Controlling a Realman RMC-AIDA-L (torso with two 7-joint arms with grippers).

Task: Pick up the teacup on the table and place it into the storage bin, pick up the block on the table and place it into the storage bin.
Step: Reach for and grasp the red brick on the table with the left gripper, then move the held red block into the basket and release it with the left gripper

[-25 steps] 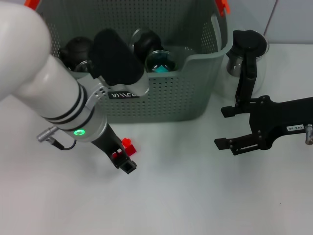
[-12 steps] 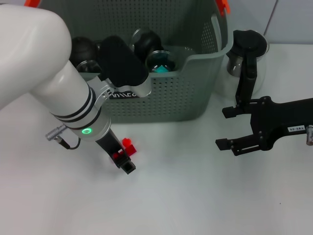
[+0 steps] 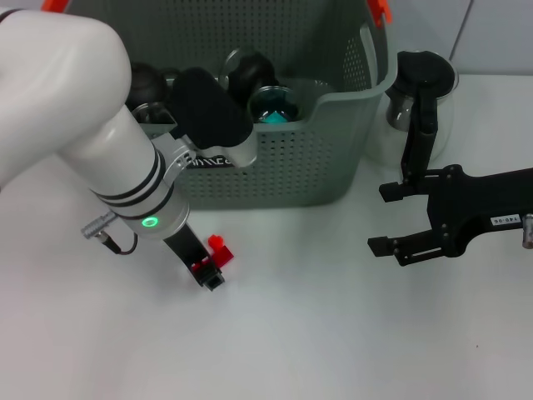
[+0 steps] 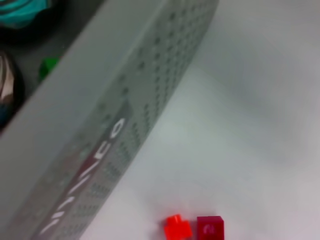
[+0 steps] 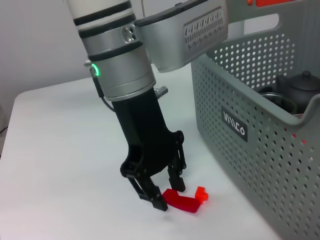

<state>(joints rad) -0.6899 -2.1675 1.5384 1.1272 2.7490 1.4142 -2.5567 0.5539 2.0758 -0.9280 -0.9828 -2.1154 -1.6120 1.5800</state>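
Observation:
A small red block (image 3: pixel 219 247) lies on the white table in front of the grey perforated storage bin (image 3: pixel 333 158). My left gripper (image 3: pixel 208 271) is down at the table on the block's near end. In the right wrist view its fingers (image 5: pixel 150 192) stand apart, one on each side of the block (image 5: pixel 192 201), so the left gripper (image 5: pixel 171 196) is open. The left wrist view shows the block (image 4: pixel 195 228) beside the bin wall (image 4: pixel 150 85). A teacup with a teal inside (image 3: pixel 271 107) sits in the bin. My right gripper (image 3: pixel 379 218) hovers open and empty at the right.
A glass jug with a black lid and handle (image 3: pixel 420 92) stands right of the bin, behind my right arm. Dark teapots (image 3: pixel 250 71) sit inside the bin. The bin has orange handle clips (image 3: pixel 379 10). Bare white table lies along the front.
My left arm has shifted slightly right and its gripper has edged closer to the red block. The block and the right arm have stayed put.

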